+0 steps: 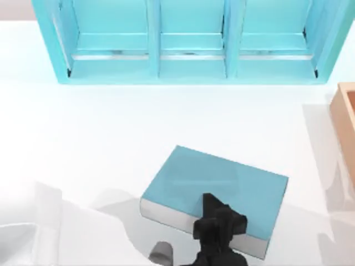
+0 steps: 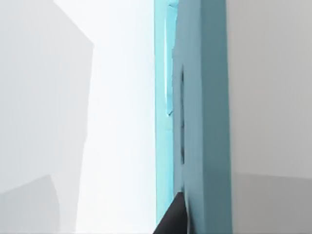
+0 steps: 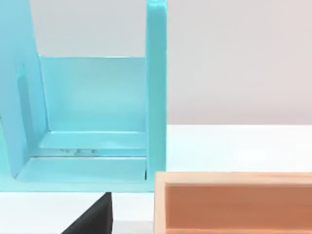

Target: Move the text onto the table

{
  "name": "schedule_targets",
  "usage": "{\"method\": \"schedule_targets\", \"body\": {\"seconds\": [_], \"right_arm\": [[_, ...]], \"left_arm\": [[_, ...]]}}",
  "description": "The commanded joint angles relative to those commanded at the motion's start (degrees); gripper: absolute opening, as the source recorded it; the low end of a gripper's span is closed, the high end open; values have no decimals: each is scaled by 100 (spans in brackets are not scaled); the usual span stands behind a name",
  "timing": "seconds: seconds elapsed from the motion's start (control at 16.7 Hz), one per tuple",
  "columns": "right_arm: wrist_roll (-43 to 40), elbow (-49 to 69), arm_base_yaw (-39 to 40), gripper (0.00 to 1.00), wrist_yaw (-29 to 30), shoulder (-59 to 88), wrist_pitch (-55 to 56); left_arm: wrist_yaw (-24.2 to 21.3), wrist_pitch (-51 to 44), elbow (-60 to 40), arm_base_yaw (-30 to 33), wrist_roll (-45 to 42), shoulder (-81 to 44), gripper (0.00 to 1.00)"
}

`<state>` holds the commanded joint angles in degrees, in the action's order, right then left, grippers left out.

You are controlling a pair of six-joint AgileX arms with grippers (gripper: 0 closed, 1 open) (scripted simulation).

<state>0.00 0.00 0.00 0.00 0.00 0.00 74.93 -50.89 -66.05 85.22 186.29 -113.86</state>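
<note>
1. While the left gripper [image 1: 216,216] sits over the near edge of the book [image 1: 222,177], its black body covers part of the cover and the white page side. It clamps the book.
2. To the left of that gripper lies bare white counter [image 1: 83,127], crossed by grey shadow.
3. Right under and just beyond the gripper, the book is held roughly level above the counter and skewed, with one corner pointing away towards the shelf [image 1: 188,61]. The shelf stands well beyond the gripper, and its three bays hold nothing I can make out.
4. I judge the book stiff and fairly heavy, with smooth covers that could slip. It will not bend or break. The best hold is across its thickness at the middle of a long edge, so it does not swing from one corner.
5. The left arm reaches in from the near side. Its wrist looks rolled over, since its own camera sees the shelf turned on its side.
6. Far to the right of the working gripper stands a wooden box [image 1: 346,116] at the counter's edge.
7. The right gripper [image 3: 92,217] is parked facing the box and the shelf's end bay; how it stands, I cannot tell.
</note>
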Motion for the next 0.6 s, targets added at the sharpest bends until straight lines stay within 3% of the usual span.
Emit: {"method": "schedule_targets", "body": {"seconds": [0.48,0.6], "right_arm": [[0,0,0,100,0,0,0],[0,0,0,100,0,0,0]], "left_arm": [[-21,487,176,0,-19,-262,0],[-21,487,176,0,-19,-262,15]]}}
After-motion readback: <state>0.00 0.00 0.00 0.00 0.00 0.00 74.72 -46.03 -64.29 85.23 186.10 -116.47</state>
